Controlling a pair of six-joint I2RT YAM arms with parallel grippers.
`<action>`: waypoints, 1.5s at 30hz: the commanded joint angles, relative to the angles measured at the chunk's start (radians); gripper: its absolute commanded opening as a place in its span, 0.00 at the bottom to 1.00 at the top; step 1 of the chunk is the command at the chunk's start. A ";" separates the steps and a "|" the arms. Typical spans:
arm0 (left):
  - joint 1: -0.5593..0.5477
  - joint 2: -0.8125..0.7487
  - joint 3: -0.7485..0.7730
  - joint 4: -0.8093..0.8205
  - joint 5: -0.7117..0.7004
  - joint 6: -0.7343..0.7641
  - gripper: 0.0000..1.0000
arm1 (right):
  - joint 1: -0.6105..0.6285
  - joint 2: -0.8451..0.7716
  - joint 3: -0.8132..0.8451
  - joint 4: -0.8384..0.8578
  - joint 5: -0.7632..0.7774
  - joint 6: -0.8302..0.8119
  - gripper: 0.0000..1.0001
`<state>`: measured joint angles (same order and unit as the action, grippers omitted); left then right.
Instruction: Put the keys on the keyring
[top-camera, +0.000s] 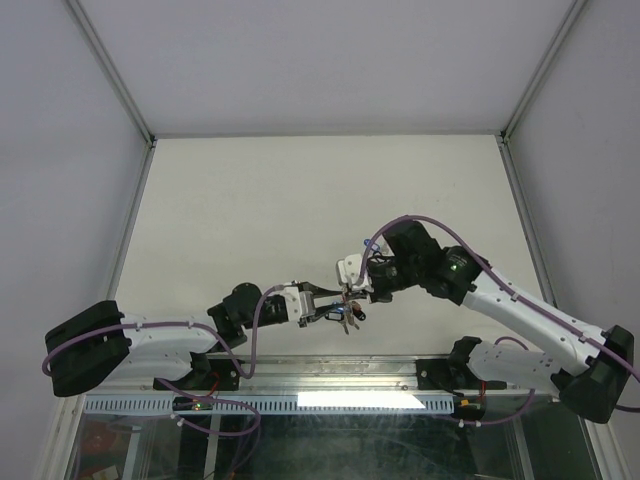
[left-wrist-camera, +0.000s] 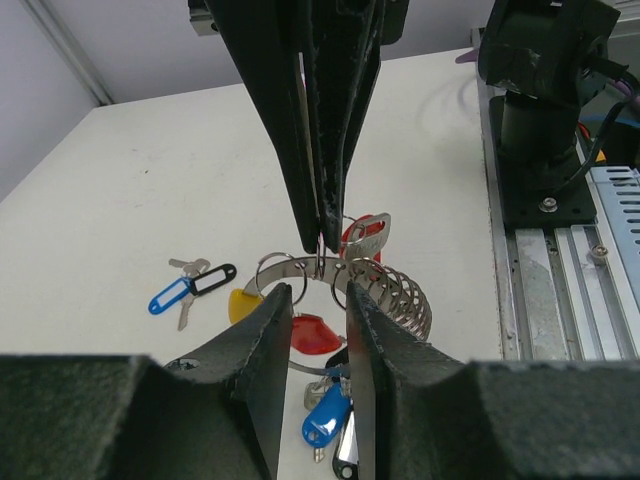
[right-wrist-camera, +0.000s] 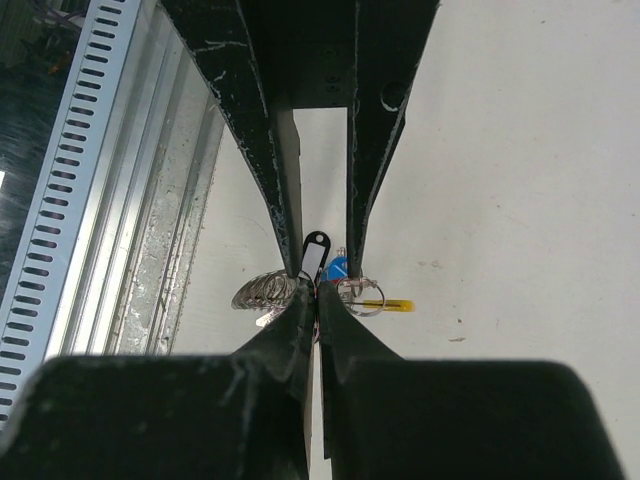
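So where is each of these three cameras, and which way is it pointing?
Top: fixed above and behind the arms, looking down at the table; both arms show whole, left gripper and right gripper tip to tip.
Left wrist: on the left arm, facing along its own fingers to the right gripper, the keyring and the right arm's base.
Right wrist: on the right arm, facing past its own fingers to the left gripper, rail at left.
Shared: both wrist views show the keyring between the grippers.

White table (left-wrist-camera: 150, 180), silver-and-yellow keyring (left-wrist-camera: 280, 262), keys (left-wrist-camera: 172, 295) tagged red, blue, black
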<state>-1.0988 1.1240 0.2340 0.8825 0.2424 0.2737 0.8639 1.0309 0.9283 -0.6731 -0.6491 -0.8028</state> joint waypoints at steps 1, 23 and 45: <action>0.001 0.008 0.049 0.017 0.048 0.007 0.26 | 0.024 0.005 0.062 0.018 0.026 -0.020 0.00; 0.001 0.036 0.087 -0.062 0.081 0.037 0.16 | 0.071 0.038 0.102 -0.017 0.090 -0.041 0.00; 0.001 0.029 0.100 -0.069 0.055 0.030 0.00 | 0.096 0.100 0.104 -0.028 0.097 -0.038 0.00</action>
<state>-1.0985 1.1603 0.2874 0.7731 0.2913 0.3023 0.9501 1.1271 0.9783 -0.7422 -0.5446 -0.8364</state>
